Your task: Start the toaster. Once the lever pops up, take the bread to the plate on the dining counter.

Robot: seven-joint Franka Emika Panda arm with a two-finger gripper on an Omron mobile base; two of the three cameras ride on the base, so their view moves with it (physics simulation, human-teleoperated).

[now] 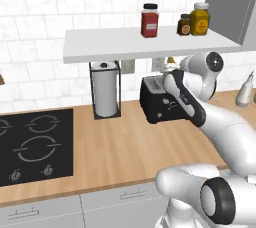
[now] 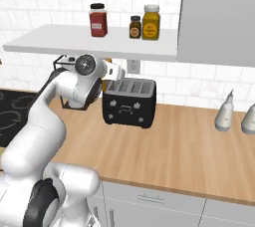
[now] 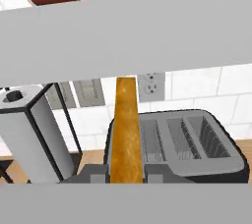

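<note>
The black toaster (image 1: 159, 106) (image 2: 129, 102) (image 3: 197, 154) with its slotted grey top stands on the wooden counter by the tiled wall. My gripper (image 3: 126, 174) is shut on the bread (image 3: 126, 125), a tan slice seen edge-on. It is held upright just above the toaster's left end and under the white shelf (image 3: 123, 31). A sliver of the bread (image 2: 105, 85) shows beside the hand in the right base view. The toaster's slots that show look empty. The plate and the dining counter are out of view.
A paper towel roll in a black wire holder (image 1: 105, 94) (image 3: 29, 134) stands left of the toaster. The shelf (image 1: 150, 42) just overhead carries jars (image 1: 149, 20). A black hob (image 1: 35, 144) lies at far left, and white bottles (image 2: 224, 114) stand at right.
</note>
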